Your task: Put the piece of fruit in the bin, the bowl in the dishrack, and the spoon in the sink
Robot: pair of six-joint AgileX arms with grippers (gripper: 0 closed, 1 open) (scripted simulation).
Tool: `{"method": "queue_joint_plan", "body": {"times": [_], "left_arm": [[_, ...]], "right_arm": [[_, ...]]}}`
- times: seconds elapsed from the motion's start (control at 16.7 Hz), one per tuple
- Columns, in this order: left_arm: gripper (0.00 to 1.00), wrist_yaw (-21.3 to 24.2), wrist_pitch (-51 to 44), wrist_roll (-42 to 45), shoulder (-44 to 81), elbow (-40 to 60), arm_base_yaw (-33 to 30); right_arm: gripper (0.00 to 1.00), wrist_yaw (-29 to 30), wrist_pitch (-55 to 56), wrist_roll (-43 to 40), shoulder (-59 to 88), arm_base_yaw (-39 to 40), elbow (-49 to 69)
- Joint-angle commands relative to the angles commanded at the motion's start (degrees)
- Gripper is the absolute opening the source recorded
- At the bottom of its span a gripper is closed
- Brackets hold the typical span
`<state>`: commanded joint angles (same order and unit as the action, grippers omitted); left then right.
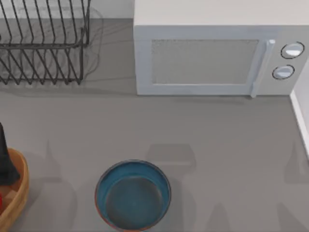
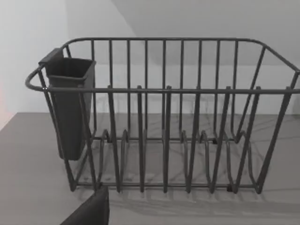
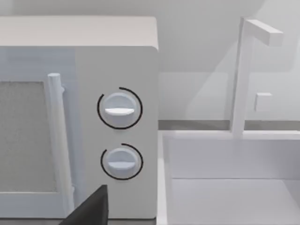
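Spanning grey table (image 1: 217,145), microwave (image 1: 212,58), dishrack (image 1: 43,43)

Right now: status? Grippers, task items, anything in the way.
Left arm over the bin, red fruit at its rim. Bowl upright on the table, dishrack unloaded. Nothing between bowl and rack.

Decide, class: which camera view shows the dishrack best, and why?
The left wrist view: the dishrack appears whole from the side, with its upright bars, base loops and a dark cup hung on one end. The top view catches part of it at the table's far left.
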<state>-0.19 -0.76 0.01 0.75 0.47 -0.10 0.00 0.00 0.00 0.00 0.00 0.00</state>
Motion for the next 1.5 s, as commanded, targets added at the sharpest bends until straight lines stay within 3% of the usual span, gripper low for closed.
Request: {"method": "queue_joint_plan", "body": {"times": [0.42, 0.66, 0.9, 1.5], "left_arm": [[1.0, 0.1, 0.1, -0.5, 0.1, 0.3, -0.5], [1.0, 0.3, -6.5, -6.0, 8.5, 8.6, -6.0], [1.0, 0.3, -18.9, -15.6, 26.9, 25.7, -15.7], [1.0, 0.2, -56.5, -42.3, 87.9, 72.2, -43.2]], "right_arm": [[1.0, 0.0, 0.0, 0.0, 0.0, 0.0, 0.0], [1.0, 0.0, 0.0, 0.0, 0.0, 0.0, 0.0], [1.0, 0.0, 0.0, 0.0, 0.0, 0.0, 0.0], [1.0, 0.0, 0.0, 0.0, 0.0, 0.0, 0.0]]}}
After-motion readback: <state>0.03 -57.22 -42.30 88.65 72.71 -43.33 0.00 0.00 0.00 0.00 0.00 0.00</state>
